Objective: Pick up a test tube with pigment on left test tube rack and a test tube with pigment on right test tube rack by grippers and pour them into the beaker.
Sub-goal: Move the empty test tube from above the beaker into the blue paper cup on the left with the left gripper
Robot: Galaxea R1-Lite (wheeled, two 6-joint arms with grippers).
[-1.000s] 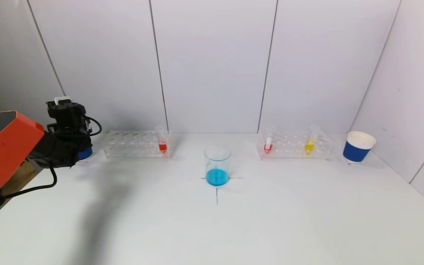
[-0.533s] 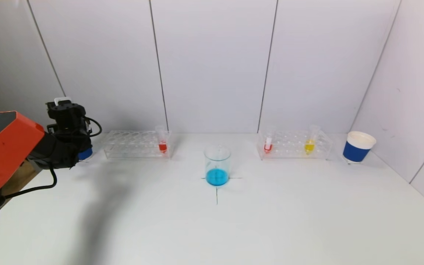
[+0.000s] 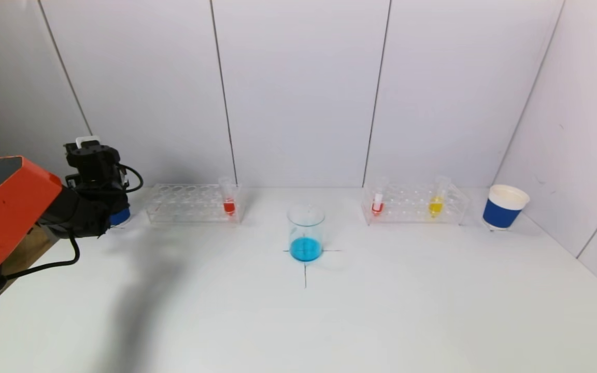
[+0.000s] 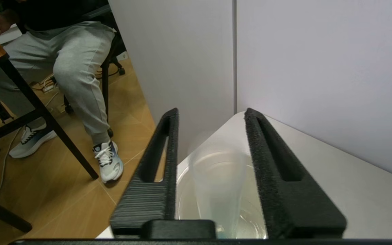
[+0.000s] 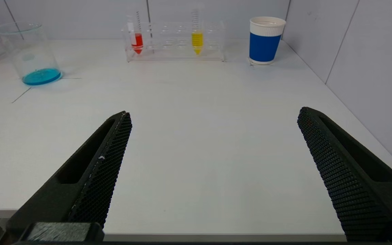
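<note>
Leaves the upright yellow tube (image 5: pixel 197 40) straight ahead of, well apart from, the wide right claw (image 5: pixel 214 114), with the left claw (image 4: pixel 211 114) narrowly parted around an empty tube (image 4: pixel 216 180).

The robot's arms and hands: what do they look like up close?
The left arm has a boxy orange shell, then black joints with a looping black cable. The left hand and right hand each end in two long black tapered fingers with slotted backs and rough textured inner pads.
</note>
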